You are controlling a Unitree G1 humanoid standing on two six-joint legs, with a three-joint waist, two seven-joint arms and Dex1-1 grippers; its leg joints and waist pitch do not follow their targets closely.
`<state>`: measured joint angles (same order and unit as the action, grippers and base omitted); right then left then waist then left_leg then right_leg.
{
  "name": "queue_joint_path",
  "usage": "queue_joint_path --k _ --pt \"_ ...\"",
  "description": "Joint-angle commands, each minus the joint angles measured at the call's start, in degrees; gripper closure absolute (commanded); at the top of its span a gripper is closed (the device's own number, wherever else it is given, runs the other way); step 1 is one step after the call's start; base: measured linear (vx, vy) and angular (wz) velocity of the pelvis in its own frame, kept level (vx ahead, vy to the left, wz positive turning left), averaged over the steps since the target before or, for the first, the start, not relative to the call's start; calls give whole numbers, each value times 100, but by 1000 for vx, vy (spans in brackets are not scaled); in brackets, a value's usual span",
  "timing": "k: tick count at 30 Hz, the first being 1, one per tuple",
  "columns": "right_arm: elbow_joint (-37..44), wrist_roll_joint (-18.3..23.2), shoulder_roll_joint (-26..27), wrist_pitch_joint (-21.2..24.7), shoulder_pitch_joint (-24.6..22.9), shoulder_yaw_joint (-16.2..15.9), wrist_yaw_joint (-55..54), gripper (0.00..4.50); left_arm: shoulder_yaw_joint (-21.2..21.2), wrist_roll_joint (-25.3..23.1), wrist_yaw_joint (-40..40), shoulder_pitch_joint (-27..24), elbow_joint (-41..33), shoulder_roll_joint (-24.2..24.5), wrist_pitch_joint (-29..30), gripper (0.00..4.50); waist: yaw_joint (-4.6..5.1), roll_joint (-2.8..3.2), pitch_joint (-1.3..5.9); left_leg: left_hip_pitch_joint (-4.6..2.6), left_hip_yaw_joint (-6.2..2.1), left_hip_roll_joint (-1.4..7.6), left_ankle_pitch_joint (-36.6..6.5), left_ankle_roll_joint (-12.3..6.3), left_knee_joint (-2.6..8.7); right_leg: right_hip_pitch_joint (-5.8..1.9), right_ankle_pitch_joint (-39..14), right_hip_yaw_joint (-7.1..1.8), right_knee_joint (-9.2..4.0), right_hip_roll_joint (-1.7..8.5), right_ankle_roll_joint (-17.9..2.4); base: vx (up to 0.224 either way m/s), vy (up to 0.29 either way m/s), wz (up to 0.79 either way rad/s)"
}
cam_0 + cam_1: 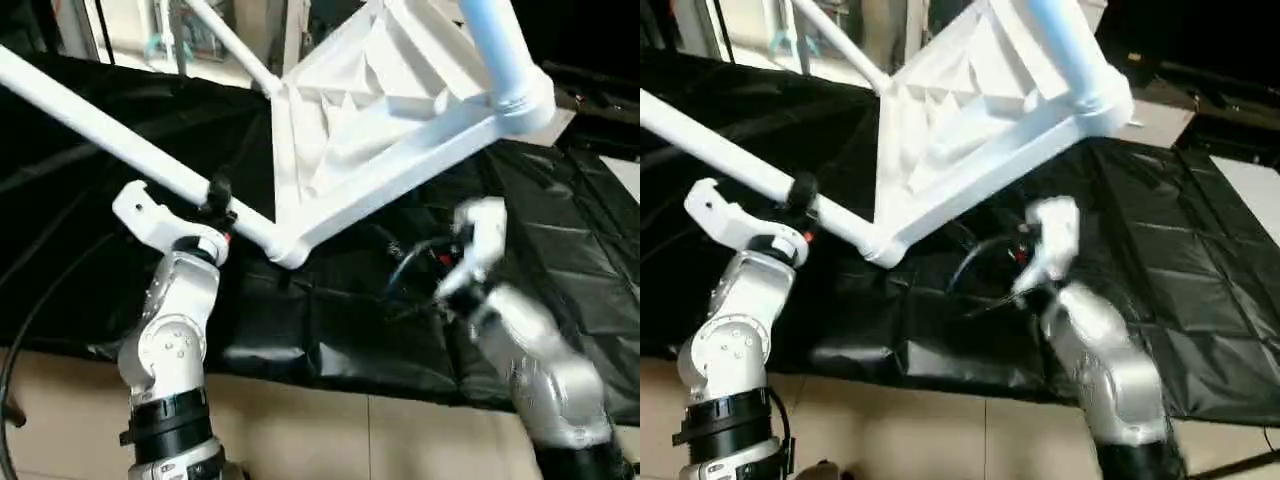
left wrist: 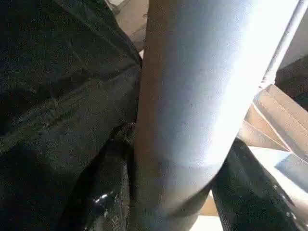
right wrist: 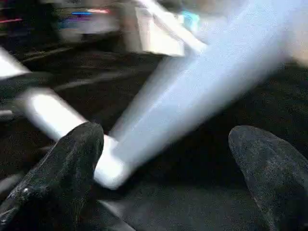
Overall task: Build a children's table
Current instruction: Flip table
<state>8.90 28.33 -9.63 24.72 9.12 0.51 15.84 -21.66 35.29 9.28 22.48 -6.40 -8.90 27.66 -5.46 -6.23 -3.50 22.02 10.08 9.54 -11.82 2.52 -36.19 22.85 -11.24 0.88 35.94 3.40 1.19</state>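
The white plastic table top (image 1: pixel 380 110) hangs tilted above the black quilted cover (image 1: pixel 560 230), its X-ribbed underside facing the camera. A smooth tapered tube leg (image 1: pixel 100 130) runs from its lowest corner socket (image 1: pixel 285 245) up-left. The left gripper (image 1: pixel 215 200) clamps this leg beside the socket. The right gripper (image 3: pixel 168 163) is spread wide below the top, holding nothing.

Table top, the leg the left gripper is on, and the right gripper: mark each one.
Table top (image 1: pixel 350 110), left eye view, ribbed underside.
Leg (image 1: pixel 100 130), left eye view, middle of the tube above the grip.
Left gripper (image 1: pixel 216 196), left eye view, black fingers around the leg.
Right gripper (image 3: pixel 168 163), right wrist view, gap between its open fingers.
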Motion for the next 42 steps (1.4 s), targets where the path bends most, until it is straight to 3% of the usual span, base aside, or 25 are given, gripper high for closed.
queue_joint_path --k 1,3,5,7,8,10,13,16,18,21,26,30,34,42 --pt "116 -66 71 20 33 295 -382 0 14 230 158 -199 154 -395 108 254 29 79 338 -137 -176 319 -1344 479 570 -154 -1228 -175 -464 394 -471 0 0 0" --pt "-31 -23 229 -95 142 467 -639 0 25 245 171 -198 157 -388 110 254 68 78 329 -138 -180 319 -1470 506 574 -139 -1325 -174 -477 395 -427 0 0 0" --pt "-457 149 409 -209 510 743 -904 0 45 256 177 -185 170 -386 121 254 98 118 336 -143 -185 307 -1542 542 574 -125 -1391 -174 -472 393 -406 0 0 0" --pt "-611 282 478 -214 677 836 -947 0 53 266 178 -183 177 -378 126 254 112 109 336 -134 -178 303 -1543 545 569 -124 -1395 -176 -480 390 -393 0 0 0" --pt "-713 354 525 -234 807 887 -926 0 54 270 178 -183 180 -376 125 254 103 132 340 -143 -168 302 -1467 529 560 -118 -1227 -181 -465 382 -402 0 0 0" --pt "-912 593 637 -224 1087 1000 -781 0 61 269 179 -180 189 -376 125 254 99 106 363 -129 -164 306 -1242 476 553 -146 -853 -174 -424 377 -455 0 0 0" --pt "-1314 712 742 -282 1507 1100 -640 0 50 288 186 -179 184 -360 134 255 78 126 374 -128 -144 302 -953 404 537 -169 -417 -169 -379 370 -552 0 0 0" --pt "-1871 865 820 -284 1992 1224 -386 0 59 296 203 -194 161 -349 143 255 84 97 364 -140 -125 305 -1010 417 537 -155 -565 -164 -396 371 -616 0 0 0" --pt "-1917 882 820 -285 2030 1230 -363 0 61 299 204 -197 154 -347 145 255 65 124 369 -144 -131 313 -957 412 540 -166 -531 -166 -385 381 -606 0 0 0" --pt "-2382 723 793 -505 2337 1250 -349 0 68 320 210 -236 104 -333 163 255 64 121 379 -138 -123 306 -781 451 539 -182 -290 -154 -363 372 -640 0 0 0" --pt "-3011 604 778 -777 2770 1377 -339 0 79 335 232 -263 87 -327 166 255 60 108 380 -134 -114 303 -839 458 537 -193 -417 -160 -367 388 -656 0 0 0" --pt "-3326 689 789 -938 2978 1501 -229 33 90 344 245 -276 74 -327 178 255 59 122 383 -146 -108 308 -853 436 535 -178 -404 -156 -367 382 -682 0 0 0" --pt "-3485 774 800 -895 3062 1590 -238 72 93 356 256 -276 76 -314 183 255 56 117 388 -139 -106 304 -750 396 533 -191 -247 -153 -352 377 -726 0 0 0" --pt "-3630 965 859 -807 3155 1714 -108 154 112 364 259 -283 79 -306 186 255 55 135 384 -147 -110 314 -892 402 544 -179 -422 -155 -370 385 -740 0 0 0"
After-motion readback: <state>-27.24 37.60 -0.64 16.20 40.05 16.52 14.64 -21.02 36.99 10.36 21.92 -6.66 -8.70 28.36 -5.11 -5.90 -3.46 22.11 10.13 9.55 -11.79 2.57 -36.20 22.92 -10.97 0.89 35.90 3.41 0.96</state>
